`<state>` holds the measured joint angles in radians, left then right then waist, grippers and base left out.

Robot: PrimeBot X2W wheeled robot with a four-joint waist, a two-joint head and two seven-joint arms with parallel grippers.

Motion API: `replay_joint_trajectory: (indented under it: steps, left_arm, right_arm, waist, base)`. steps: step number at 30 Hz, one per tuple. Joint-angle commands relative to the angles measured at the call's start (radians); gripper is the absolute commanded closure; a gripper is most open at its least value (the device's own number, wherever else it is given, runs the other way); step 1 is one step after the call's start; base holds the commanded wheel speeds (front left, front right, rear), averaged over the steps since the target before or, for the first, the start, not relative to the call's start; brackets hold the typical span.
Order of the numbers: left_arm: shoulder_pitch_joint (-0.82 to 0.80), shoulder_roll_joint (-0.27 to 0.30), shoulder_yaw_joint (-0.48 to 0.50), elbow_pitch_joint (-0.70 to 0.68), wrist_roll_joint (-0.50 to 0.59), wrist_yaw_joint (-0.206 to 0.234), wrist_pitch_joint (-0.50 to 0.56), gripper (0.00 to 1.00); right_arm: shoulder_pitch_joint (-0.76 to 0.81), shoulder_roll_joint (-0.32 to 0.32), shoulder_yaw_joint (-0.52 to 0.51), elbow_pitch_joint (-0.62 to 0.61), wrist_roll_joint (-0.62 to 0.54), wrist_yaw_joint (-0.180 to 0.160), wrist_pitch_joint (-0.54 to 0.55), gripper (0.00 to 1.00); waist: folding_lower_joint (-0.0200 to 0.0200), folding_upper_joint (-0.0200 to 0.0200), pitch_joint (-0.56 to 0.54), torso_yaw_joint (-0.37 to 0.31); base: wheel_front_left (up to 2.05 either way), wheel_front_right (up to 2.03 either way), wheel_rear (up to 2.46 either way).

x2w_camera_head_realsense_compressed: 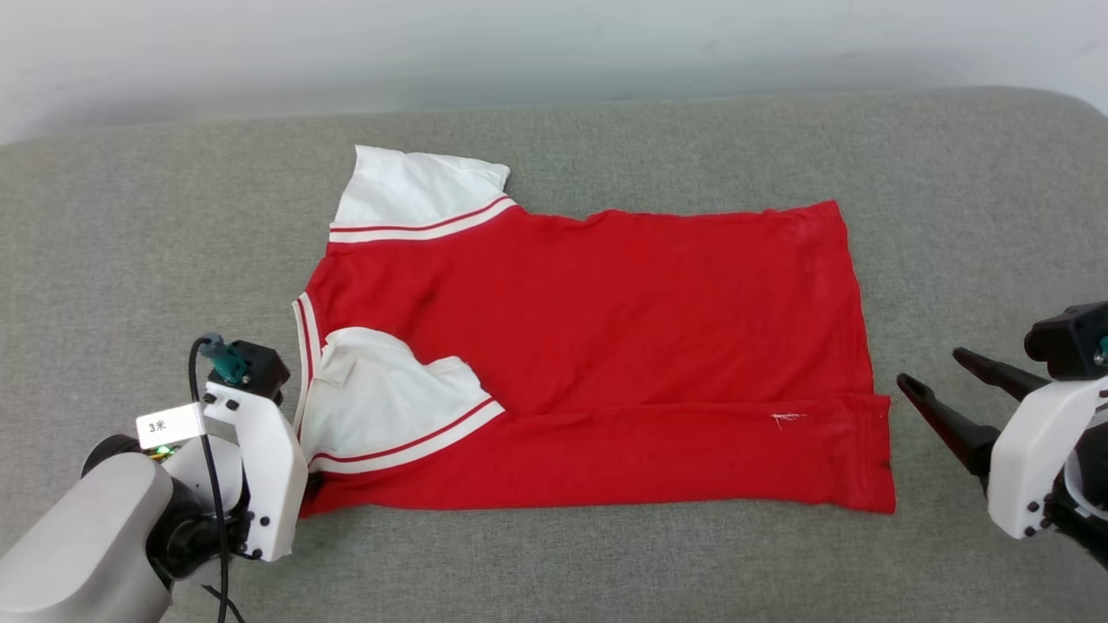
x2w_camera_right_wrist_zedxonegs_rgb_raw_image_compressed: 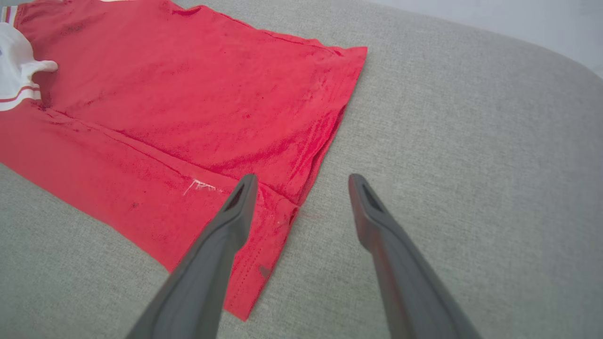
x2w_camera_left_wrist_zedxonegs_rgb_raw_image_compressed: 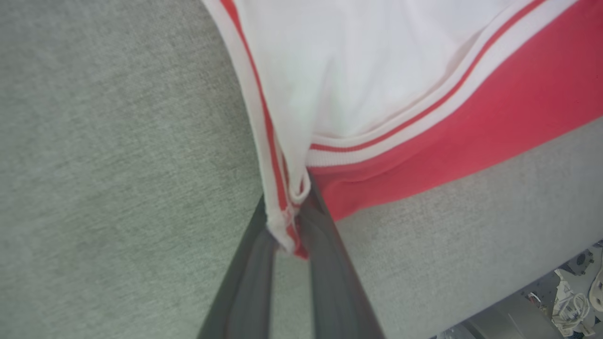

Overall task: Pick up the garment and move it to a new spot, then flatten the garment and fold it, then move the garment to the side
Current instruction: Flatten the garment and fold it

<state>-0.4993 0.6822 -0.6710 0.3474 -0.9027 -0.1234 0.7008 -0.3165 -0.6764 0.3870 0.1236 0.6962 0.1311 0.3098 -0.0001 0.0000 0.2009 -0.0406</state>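
The red garment [x2w_camera_head_realsense_compressed: 606, 346] lies spread on the grey padded surface [x2w_camera_head_realsense_compressed: 606, 562], collar end to the left and hem to the right. Its near long edge is folded over the body, and the near white sleeve [x2w_camera_head_realsense_compressed: 381, 407] lies folded onto the red. The far white sleeve [x2w_camera_head_realsense_compressed: 407, 190] sticks out at the back left. No lettering shows on the garment. My left gripper [x2w_camera_head_realsense_compressed: 307, 491] is at the near-left corner, shut on the garment's striped trim [x2w_camera_left_wrist_zedxonegs_rgb_raw_image_compressed: 282, 207], with its fingers [x2w_camera_left_wrist_zedxonegs_rgb_raw_image_compressed: 325, 263] pinching the cloth. My right gripper [x2w_camera_head_realsense_compressed: 928, 366] hovers open just right of the hem [x2w_camera_right_wrist_zedxonegs_rgb_raw_image_compressed: 325, 155], with nothing between its fingers [x2w_camera_right_wrist_zedxonegs_rgb_raw_image_compressed: 226, 226].
A pale wall [x2w_camera_head_realsense_compressed: 554, 43] runs behind the padded surface's far edge. In the left wrist view the surface's edge drops off at the lower right, with cables and clutter [x2w_camera_left_wrist_zedxonegs_rgb_raw_image_compressed: 574, 296] below. Bare grey padding lies around the garment on all sides.
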Motion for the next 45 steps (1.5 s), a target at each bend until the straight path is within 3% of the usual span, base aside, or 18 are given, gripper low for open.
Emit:
replay_joint_trajectory:
  steps: [1, 8, 14, 18, 28, 29, 33, 36, 45]
  left_arm:
    - [0.013, -0.008, -0.008, -0.005, -0.006, -0.006, -0.004, 1.0]
    - [0.019, 0.016, -0.019, -0.076, -0.002, -0.005, -0.039, 1.0]
    - [-0.006, 0.013, -0.031, -0.114, 0.014, -0.006, -0.044, 1.0]
    - [-0.033, 0.0, -0.038, -0.128, 0.029, -0.005, -0.046, 1.0]
    - [-0.057, -0.015, -0.054, -0.115, 0.041, -0.006, -0.072, 1.0]
    - [-0.043, -0.011, -0.053, -0.105, 0.035, -0.006, -0.082, 1.0]
    - [-0.02, -0.003, -0.054, -0.093, 0.023, -0.005, -0.097, 1.0]
    - [0.016, 0.025, -0.045, -0.112, 0.006, -0.004, -0.116, 1.0]
    - [0.141, 0.097, -0.028, -0.23, -0.036, 0.047, -0.127, 1.0]
  right_arm:
    - [-0.008, -0.009, -0.001, -0.007, 0.006, -0.001, 0.019, 0.0]
    - [0.012, -0.088, 0.022, -0.076, 0.077, -0.001, 0.282, 0.0]
    - [-0.011, -0.063, 0.044, -0.061, 0.086, -0.001, 0.426, 0.0]
    - [-0.028, -0.024, 0.072, -0.018, 0.073, -0.001, 0.455, 0.0]
    - [-0.007, 0.061, 0.206, 0.128, 0.067, 0.001, 0.412, 0.0]
    - [-0.022, 0.066, 0.221, 0.138, 0.079, 0.001, 0.359, 1.0]
    - [-0.038, 0.037, 0.219, 0.139, 0.1, 0.001, 0.297, 1.0]
    - [-0.027, -0.019, 0.2, 0.081, 0.121, -0.001, 0.224, 1.0]
    - [0.104, -0.107, 0.118, -0.055, 0.15, -0.001, 0.208, 1.0]
  waist:
    - [0.0001, 0.0, -0.013, 0.008]
    - [0.0001, 0.0, -0.031, 0.027]
    - [0.0001, 0.0, -0.008, 0.047]
    - [0.0001, 0.0, 0.026, 0.064]
    - [0.0001, 0.0, 0.072, 0.078]
    - [0.0001, 0.0, 0.063, 0.07]
    - [0.0001, 0.0, 0.029, 0.059]
    - [0.0001, 0.0, -0.033, 0.049]
    - [0.0001, 0.0, -0.095, 0.038]
  base:
    - [0.0, 0.0, 0.0]
    - [0.0, 0.0, 0.0]
    - [0.0, 0.0, 0.0]
    - [0.0, 0.0, 0.0]
    - [0.0, 0.0, 0.0]
    - [0.0, 0.0, 0.0]
    - [0.0, 0.0, 0.0]
    - [0.0, 0.0, 0.0]
    - [0.0, 0.0, 0.0]
